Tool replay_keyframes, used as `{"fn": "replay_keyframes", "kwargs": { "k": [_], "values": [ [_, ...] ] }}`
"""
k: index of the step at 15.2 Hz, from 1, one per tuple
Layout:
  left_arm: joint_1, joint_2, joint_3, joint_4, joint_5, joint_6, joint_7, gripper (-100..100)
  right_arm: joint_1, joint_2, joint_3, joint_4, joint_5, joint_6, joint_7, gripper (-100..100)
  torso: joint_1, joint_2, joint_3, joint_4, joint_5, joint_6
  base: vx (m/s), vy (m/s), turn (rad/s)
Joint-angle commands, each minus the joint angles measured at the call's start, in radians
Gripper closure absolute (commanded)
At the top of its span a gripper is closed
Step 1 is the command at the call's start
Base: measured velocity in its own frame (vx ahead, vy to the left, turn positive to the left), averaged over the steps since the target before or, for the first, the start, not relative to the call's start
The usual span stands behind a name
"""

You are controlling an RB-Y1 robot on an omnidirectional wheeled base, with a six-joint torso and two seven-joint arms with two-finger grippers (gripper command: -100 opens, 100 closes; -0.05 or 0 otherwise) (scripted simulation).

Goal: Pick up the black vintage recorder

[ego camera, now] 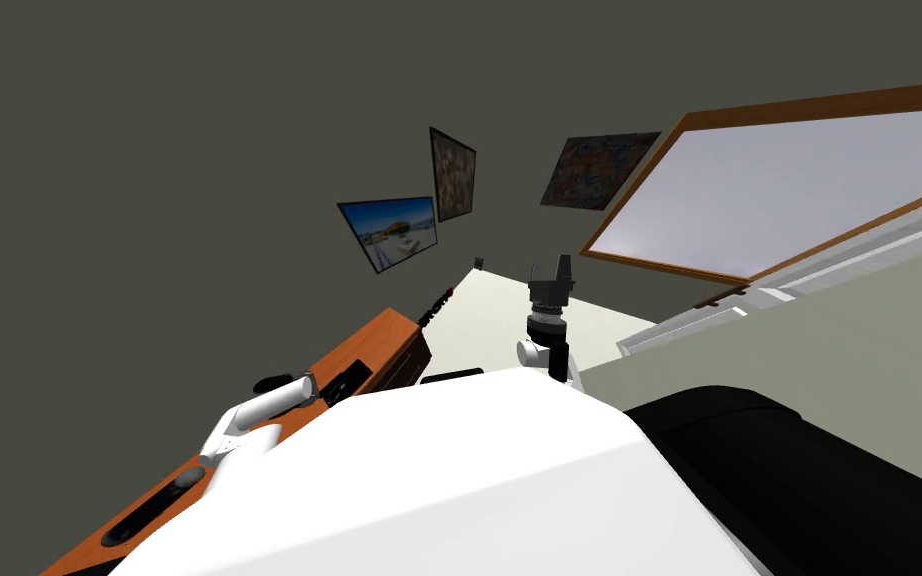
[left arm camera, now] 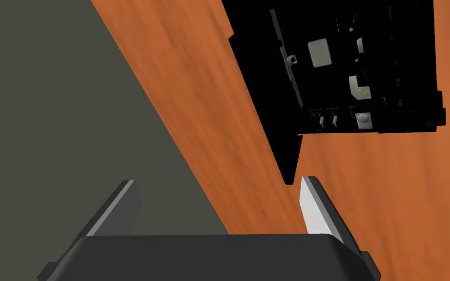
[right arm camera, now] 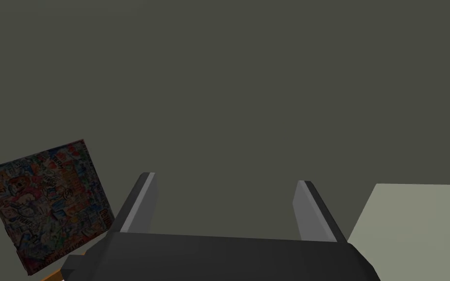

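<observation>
Left gripper (left arm camera: 217,180) fingers apart | boxy black recorder (left arm camera: 360,68) just beyond | orange wood-grain top (left arm camera: 194,97)

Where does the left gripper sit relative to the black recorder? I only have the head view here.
Observer: In the left wrist view, the left gripper hovers just short of the black recorder, off its pointed corner and not around it.
Operator: Fingers open?
Observer: Open, with nothing between them. The recorder lies flat on the orange wooden top.
Operator: And the right gripper?
Observer: In the right wrist view, the right gripper is open too and holds nothing.
</observation>
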Motion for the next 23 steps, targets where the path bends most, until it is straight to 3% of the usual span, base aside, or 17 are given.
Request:
{"fn": "replay_keyframes", "kwargs": {
  "k": [1, 8, 12, 15, 16, 17, 21, 23],
  "values": [
    [-0.017, 0.009, 0.015, 0.05, 0.023, 0.042, 0.022, -100, 0.0, 0.0, 0.0, 0.0, 0.0, 0.0, 0.0, 0, 0.0, 0.0, 0.0, 0.0, 0.0, 0.0, 0.122, -0.025, -0.023],
    [-0.042, 0.023, 0.041, 0.146, 0.072, 0.115, 0.064, -100, 0.0, 0.0, 0.0, 0.0, 0.0, 0.0, 0.0, 0, 0.0, 0.001, 0.001, 0.0, 0.0, 0.0, 0.104, -0.024, -0.016],
    [-0.066, 0.044, 0.065, 0.232, 0.124, 0.182, 0.11, -100, 0.0, 0.0, 0.0, 0.0, 0.0, 0.0, 0.0, 0, -0.001, -0.001, 0.0, 0.0, 0.0, 0.0, 0.126, -0.036, -0.016],
    [-0.075, 0.058, 0.074, 0.267, 0.147, 0.207, 0.131, -100, 0.0, 0.0, 0.0, 0.0, 0.0, 0.0, 0.0, 0, -0.001, -0.002, -0.001, 0.0, 0.0, 0.0, 0.137, -0.031, -0.008],
    [-0.07, 0.052, 0.07, 0.252, 0.138, 0.196, 0.122, -100, 0.0, 0.0, 0.0, 0.0, 0.0, 0.0, 0.0, 0, -0.001, -0.001, -0.001, 0.0, 0.0, 0.0, 0.061, -0.02, 0.001],
    [-0.076, 0.04, 0.063, 0.282, 0.135, 0.164, 0.124, -100, 0.0, 0.0, 0.0, 0.0, 0.0, 0.0, 0.0, 0, 0.0, 0.001, 0.001, 0.0, 0.0, 0.0, 0.036, 0.02, 0.039],
    [-0.083, 0.024, 0.053, 0.317, 0.129, 0.118, 0.122, -100, 0.0, 0.0, 0.0, 0.0, 0.0, 0.0, 0.0, 0, 0.005, 0.008, 0.004, 0.002, 0.001, 0.0, 0.004, 0.049, 0.026],
    [-0.082, 0.026, 0.054, 0.315, 0.131, 0.124, 0.121, -100, 0.0, 0.0, 0.0, 0.0, 0.0, 0.0, 0.0, 0, 0.006, 0.008, 0.005, 0.002, 0.001, 0.0, 0.003, 0.05, 0.018]
  ]
}}
